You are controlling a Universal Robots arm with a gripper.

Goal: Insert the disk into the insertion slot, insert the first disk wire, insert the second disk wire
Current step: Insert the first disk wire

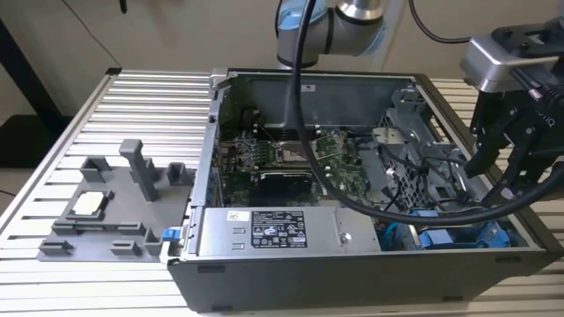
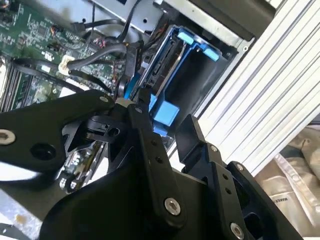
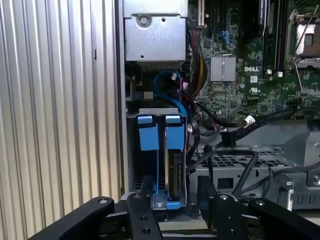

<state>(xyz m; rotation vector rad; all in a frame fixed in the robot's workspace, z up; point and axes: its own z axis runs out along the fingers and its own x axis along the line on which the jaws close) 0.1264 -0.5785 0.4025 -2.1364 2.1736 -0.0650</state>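
The disk stands on edge in its bright blue carrier, seated in the insertion slot at the case's corner. From the exterior view the carrier shows low in the case at that view's right. My gripper hovers just above it, open, holding nothing. In both wrist views the black fingers flank the carrier's near end. A black disk wire with a loose connector lies beside the slot. A blue cable loops behind the slot.
The grey power-supply box sits along the case's front wall. The motherboard fills the middle, and a perforated cage borders the slot. A grey fixture stands on the slatted table at the exterior view's left.
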